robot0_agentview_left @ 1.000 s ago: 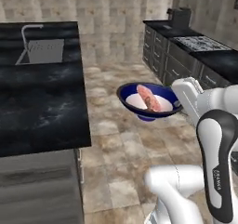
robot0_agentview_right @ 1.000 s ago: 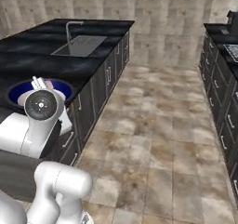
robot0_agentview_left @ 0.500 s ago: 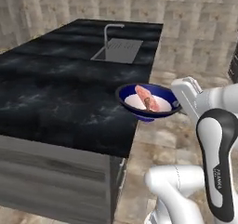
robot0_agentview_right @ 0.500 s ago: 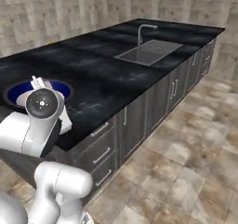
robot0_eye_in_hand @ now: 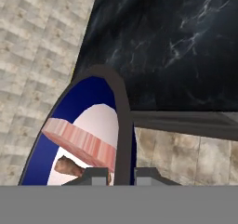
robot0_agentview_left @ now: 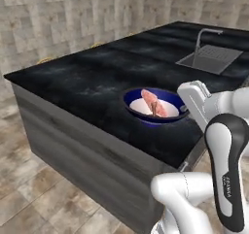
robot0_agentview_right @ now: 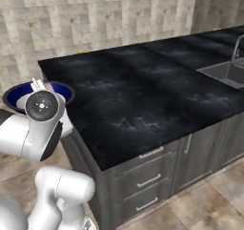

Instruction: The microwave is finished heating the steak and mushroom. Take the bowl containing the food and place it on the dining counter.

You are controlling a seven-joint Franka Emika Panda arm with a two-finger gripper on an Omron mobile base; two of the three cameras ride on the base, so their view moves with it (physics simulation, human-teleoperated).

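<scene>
Small round bowl, dark blue outside w/ white inside (robot0_agentview_left: 154,107), sits mid-frame in the left base view, held up just short of the end of the large glossy black marble dining counter (robot0_agentview_left: 97,77). In the hand view the two-finger gripper (robot0_eye_in_hand: 119,174) at bottom centre is pinched narrow on the bowl's rim, one dark tip (robot0_eye_in_hand: 95,174) inside and one outside. Pinkish-red steak slab (robot0_agentview_left: 153,103) lies across the white inside; tiny brown mushroom piece (robot0_eye_in_hand: 69,166) tucked under it (lower left of hand view). Steel sink (robot0_agentview_left: 210,58) upper right, well apart from the bowl.
</scene>
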